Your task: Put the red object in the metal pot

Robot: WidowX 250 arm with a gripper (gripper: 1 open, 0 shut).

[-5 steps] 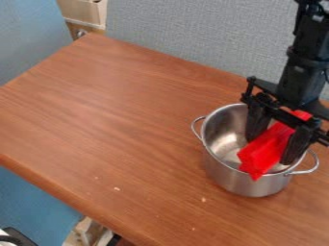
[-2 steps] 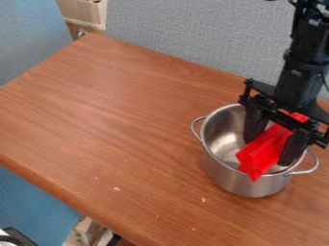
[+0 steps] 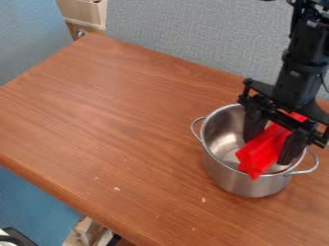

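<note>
Camera view, from above one corner of the wooden surface (image 3: 103, 106): almost nothing has changed over the last second. The hand (image 3: 280, 136) hangs in the same spot over the metal pot (image 3: 225, 163), pointing straight down, and its fingers stay clamped on the upper end of the red block (image 3: 265, 155). The block has not shifted against the earlier pictures: it sits tilted inside the pot's mouth, its lower end down near the inner wall on the side nearest the camera, its upper end level with the rim or just above it. Whether that lower end already rests on the pot's bottom cannot be told from this angle.

This stillness reads as a pause at the bottom of the lowering move. By my judgement the carrying part of the task is done, since the block is within the pot's walls, and what remains is to let go and lift clear. The pot itself stands where it stood, near the right edge of the surface, its two small loop handles showing at either side.
</note>
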